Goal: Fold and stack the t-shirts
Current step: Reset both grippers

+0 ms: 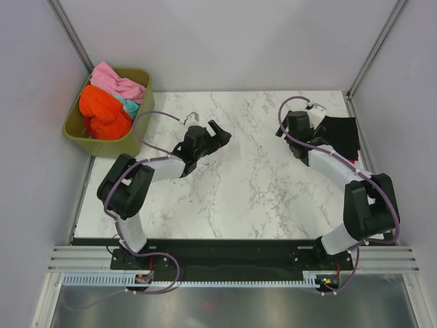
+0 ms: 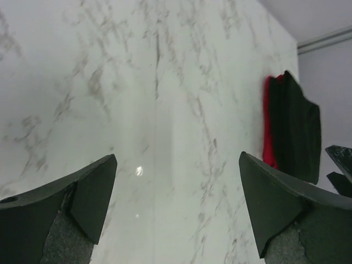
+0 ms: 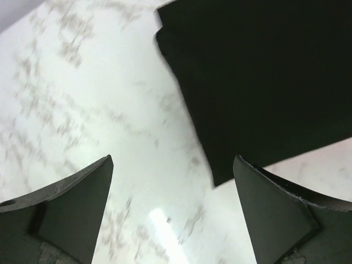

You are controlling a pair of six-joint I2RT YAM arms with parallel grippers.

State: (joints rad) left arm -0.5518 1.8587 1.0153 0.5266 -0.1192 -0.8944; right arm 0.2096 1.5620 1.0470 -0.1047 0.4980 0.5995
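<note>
We see the left gripper [image 1: 220, 134] over the middle of the marble table [image 1: 252, 198], its fingers [image 2: 91, 190] spread wide with nothing between them. The right gripper [image 3: 173, 165] is just as wide and empty, hanging just beside the folded black t-shirt [image 1: 340, 134] at the far right of the table. From the left wrist view we make out a crimson red t-shirt [image 2: 268, 129] showing along one edge of the black one (only a strip shows). The other shirts, orange [image 1: 102, 113], pink [image 1: 117, 82] and teal [image 1: 130, 106], lie bunched in the olive-green tub [image 1: 102, 145] off the table's far left corner.
</note>
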